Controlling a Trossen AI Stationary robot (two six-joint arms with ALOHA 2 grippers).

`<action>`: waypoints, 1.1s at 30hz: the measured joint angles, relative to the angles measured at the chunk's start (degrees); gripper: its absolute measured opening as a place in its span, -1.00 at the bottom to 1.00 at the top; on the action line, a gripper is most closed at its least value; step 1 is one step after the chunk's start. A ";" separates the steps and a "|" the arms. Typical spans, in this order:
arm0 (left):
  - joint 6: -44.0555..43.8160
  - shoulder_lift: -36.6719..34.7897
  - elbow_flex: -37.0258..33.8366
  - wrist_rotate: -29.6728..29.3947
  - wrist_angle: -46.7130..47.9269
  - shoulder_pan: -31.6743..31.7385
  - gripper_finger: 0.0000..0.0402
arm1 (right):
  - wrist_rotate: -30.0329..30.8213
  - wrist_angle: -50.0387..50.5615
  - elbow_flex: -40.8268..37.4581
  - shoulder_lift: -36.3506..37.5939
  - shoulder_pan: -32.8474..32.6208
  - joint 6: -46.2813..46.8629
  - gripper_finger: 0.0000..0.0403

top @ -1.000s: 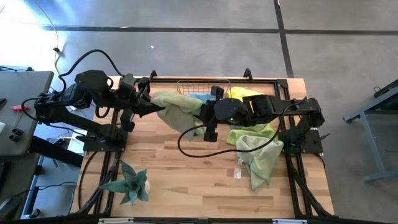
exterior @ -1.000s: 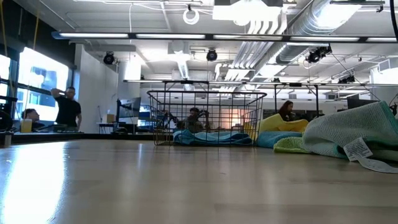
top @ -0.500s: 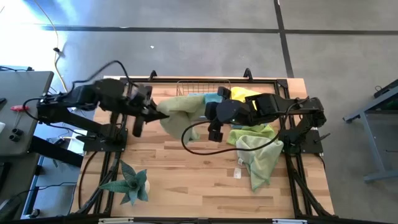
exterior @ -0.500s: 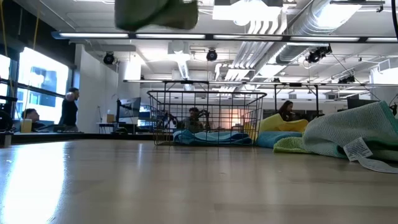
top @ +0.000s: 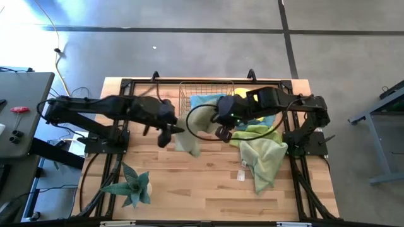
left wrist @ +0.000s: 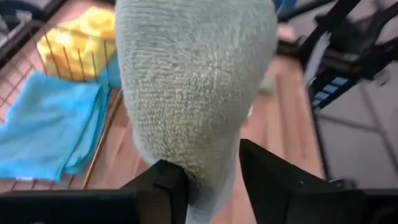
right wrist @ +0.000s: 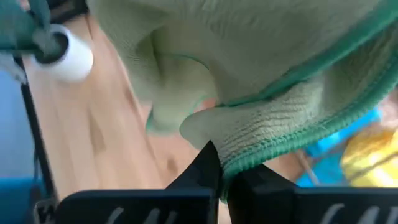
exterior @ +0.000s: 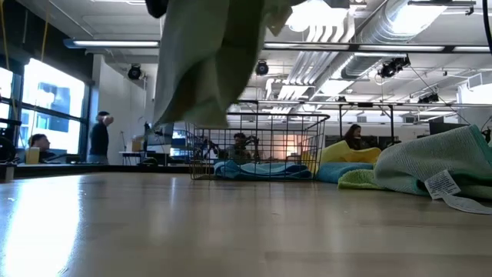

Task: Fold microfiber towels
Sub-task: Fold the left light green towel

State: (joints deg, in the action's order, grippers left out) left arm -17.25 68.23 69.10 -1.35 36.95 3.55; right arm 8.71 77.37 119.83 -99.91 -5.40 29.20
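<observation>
Plant (top: 131, 184) leaves spike up at the table's (top: 189, 189) near left corner, well apart from the work. Farther in, a pale green towel (top: 187, 139) hangs in the air above the middle of the table, held up by the right gripper and drooping low at centre in the low view. The left gripper (top: 169, 130) is letting go of its left end, fingers (left wrist: 165, 180) parted with the cloth loose between them. The right gripper (top: 221, 129) is clamped tight on the towel's green-stitched hem. To the right, a light green towel (top: 265, 161) lies crumpled on the wood over a lime green towel (top: 252, 133). At the far edge, the copper wire basket (top: 189, 94) holds a light blue towel (top: 203, 102), and a yellow towel (left wrist: 78, 43) lies to its right.
</observation>
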 joint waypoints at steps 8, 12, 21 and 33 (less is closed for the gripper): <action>3.01 6.67 0.02 -8.78 -0.09 0.00 -0.25 | -18.24 5.09 0.00 -0.05 2.99 0.92 -1.00; 4.74 8.24 0.02 -15.02 -0.42 0.00 -0.24 | -28.42 7.01 0.00 -0.07 3.23 0.91 -1.00; 5.51 8.41 0.02 -10.69 -16.77 -0.52 -0.23 | -32.08 7.23 0.00 -0.10 3.74 2.16 -1.00; 10.45 8.39 0.04 -7.11 -28.73 -1.46 -0.23 | -26.39 -3.72 0.00 -0.12 9.66 6.94 -1.00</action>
State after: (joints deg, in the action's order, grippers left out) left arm -6.80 76.62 69.14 -8.46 8.22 2.09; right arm -17.67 73.65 119.83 -100.03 4.26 36.13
